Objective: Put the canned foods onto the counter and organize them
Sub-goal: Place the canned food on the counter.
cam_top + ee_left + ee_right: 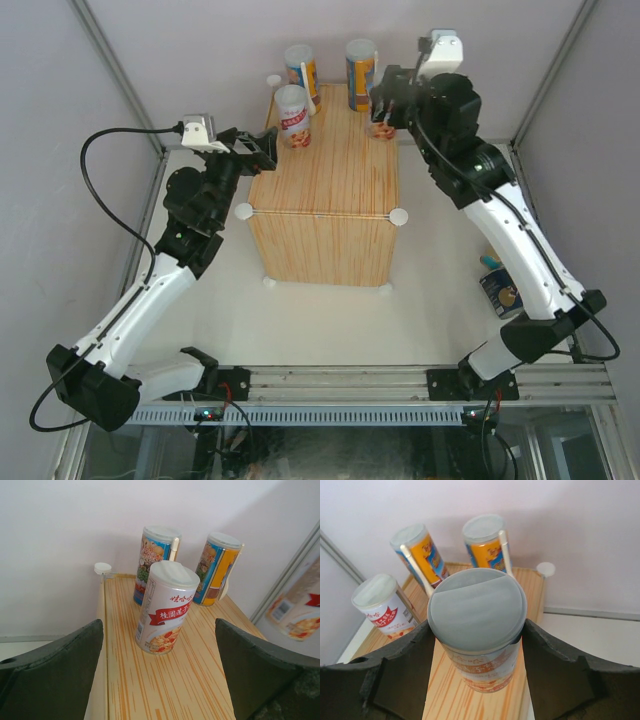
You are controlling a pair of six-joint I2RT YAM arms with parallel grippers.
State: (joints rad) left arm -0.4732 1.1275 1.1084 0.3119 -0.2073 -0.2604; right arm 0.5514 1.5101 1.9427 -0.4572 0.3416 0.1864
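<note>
My right gripper (477,647) pinches a short white-red can (477,612) at the right rear edge of the counter (330,190), just before a tall cylinder (487,542), while my left gripper (265,150) hangs spread near the other white-red can (293,113), so I fear a release tips it overboard or knocks the cylinder

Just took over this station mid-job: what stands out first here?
The right gripper has its jaws shut on a white-red can at the far right of the counter. Two tall blue-orange cylinders stand along its far edge, and a second white-red can stands far left, before the open left gripper.
</note>
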